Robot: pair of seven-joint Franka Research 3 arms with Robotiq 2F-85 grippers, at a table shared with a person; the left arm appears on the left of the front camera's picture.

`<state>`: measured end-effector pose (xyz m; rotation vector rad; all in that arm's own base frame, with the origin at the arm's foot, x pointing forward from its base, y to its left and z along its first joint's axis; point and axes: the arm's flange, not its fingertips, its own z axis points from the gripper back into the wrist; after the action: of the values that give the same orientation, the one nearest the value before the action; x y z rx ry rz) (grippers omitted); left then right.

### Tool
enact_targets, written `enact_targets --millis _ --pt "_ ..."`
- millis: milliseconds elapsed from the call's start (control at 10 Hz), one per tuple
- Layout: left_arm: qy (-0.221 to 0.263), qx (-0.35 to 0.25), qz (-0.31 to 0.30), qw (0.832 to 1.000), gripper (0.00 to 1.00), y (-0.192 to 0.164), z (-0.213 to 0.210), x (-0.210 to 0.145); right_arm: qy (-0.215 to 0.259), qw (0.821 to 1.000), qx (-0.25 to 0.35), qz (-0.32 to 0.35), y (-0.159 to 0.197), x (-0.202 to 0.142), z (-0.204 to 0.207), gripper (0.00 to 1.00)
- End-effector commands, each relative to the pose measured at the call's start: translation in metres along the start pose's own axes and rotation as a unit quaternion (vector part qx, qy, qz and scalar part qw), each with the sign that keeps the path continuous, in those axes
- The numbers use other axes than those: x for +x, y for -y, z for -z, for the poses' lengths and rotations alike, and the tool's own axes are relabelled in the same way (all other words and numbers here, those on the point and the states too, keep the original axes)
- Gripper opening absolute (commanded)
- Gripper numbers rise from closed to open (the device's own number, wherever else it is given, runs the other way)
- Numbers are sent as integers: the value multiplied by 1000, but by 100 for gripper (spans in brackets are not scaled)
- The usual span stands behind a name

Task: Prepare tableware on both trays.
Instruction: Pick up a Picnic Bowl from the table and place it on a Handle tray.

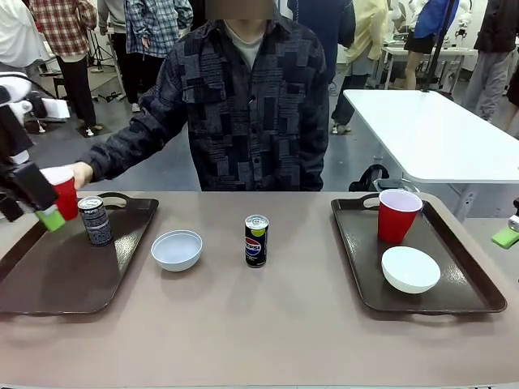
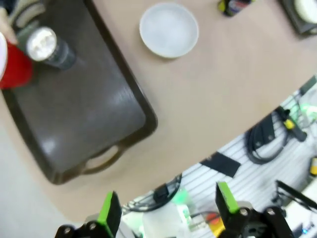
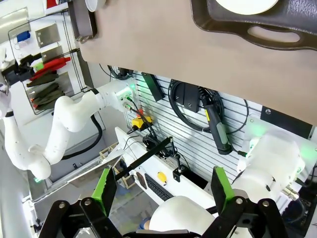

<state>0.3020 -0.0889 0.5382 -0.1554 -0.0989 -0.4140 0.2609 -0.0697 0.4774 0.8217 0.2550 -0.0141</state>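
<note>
**Left tray half set, bowl and can loose on the desk**

The left fingers (image 2: 109,212) are spread wide and empty, up by the left tray's (image 1: 49,284) outer side. The right fingers (image 3: 105,187) are wide and empty too, out past the right tray (image 1: 357,267), which carries a red cup (image 1: 399,215) and a bowl (image 1: 410,269).

Mid-desk (image 1: 268,324), a white bowl (image 1: 177,250) and a Pepsi can (image 1: 256,241) sit outside both trays. The left tray holds the other can (image 1: 96,220). Behind it, a person's hand (image 1: 79,173) grips the second red cup (image 1: 66,197).

Here's the danger: the left arm is crowding that hand, and a sweep toward the bowl could topple the slim can.

Brightly lit from overhead. Cast soft shadows on the table (image 1: 268,324). Blurred throughout left wrist view; bowed at wrist-view edges.
</note>
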Motion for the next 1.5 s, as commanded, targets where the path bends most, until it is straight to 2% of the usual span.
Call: enact_targets --millis 0,200,400,600,700,800,1100,1200,1400 --pt "1 25 -27 999 100 14 14 36 -2 1000 10 -3 -2 1 -1 100" --pt "12 49 -56 997 100 19 35 67 -2 1000 10 -3 -2 1 -1 100" --pt "38 100 -94 990 100 16 62 102 -2 1000 10 -3 -2 1 -1 100" --pt "59 118 -109 985 100 13 82 117 -2 1000 10 -3 -2 1 -1 100" --pt "62 90 -101 989 100 11 82 113 -2 1000 10 -3 -2 1 -1 100" --pt "52 87 -86 991 100 11 76 109 -2 1000 10 -3 -2 1 -1 100" --pt "55 85 -88 991 100 9 83 114 0 1000 0 0 0 0 0 100" --pt "59 87 -96 990 100 11 94 121 1 1000 24 -11 0 8 8 100" --pt "30 75 -142 987 100 5 128 134 20 998 63 -20 3 20 21 100"
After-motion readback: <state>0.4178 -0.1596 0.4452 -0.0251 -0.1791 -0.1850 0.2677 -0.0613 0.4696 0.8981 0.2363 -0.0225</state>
